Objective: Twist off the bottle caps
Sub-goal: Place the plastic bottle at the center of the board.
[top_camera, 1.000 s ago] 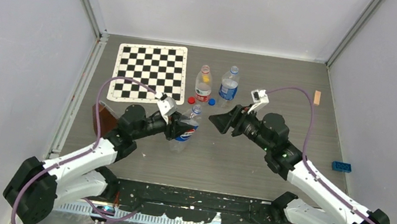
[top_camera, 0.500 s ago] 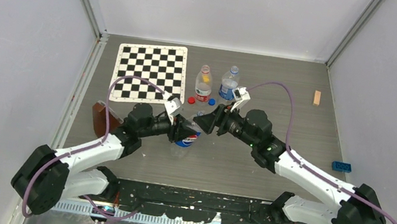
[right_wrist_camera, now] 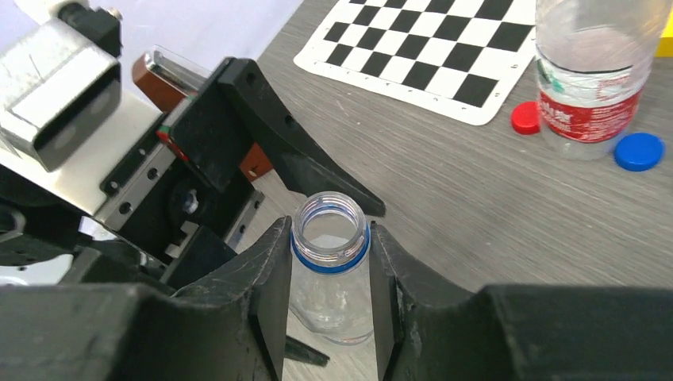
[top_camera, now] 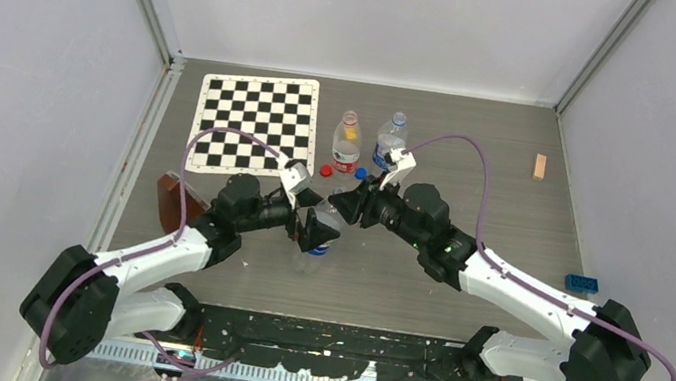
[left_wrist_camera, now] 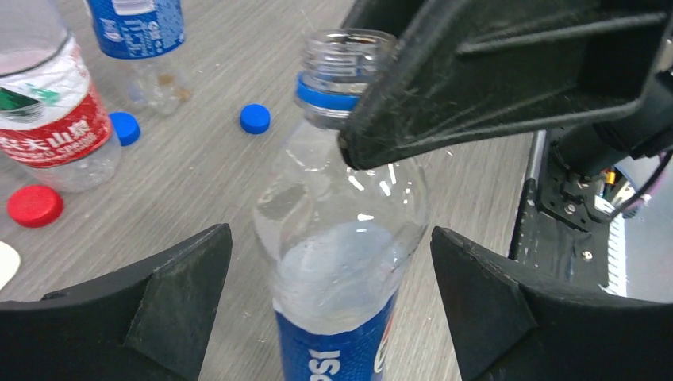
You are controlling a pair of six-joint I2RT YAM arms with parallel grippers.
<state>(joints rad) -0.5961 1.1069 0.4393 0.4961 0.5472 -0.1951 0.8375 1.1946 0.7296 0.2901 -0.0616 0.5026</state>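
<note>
Room: white-walled enclosure around a grey wood-grain tabletop (top_camera: 478, 171).
Left tool (left_wrist_camera: 331, 232): released, fingers spread, flanking the body of the Pepsi bottle (left_wrist_camera: 341, 270).
Right tool (right_wrist_camera: 330, 262): clenched on that bottle's bare neck, reaching in from the right.
Bottle axis: roughly upright, neck already open.
Bottle caps (left_wrist_camera: 255, 118): one red, two blue, loose on the tabletop beyond, near two standing bottles (top_camera: 347, 141).

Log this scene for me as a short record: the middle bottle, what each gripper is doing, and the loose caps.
bottle: Pepsi bottle, upright, mouth open, no cap
right gripper: fingers pinch its bare neck
left gripper: fingers straddle its body, contact unclear
loose caps: red cap, blue cap, second blue cap, all on the table
</note>
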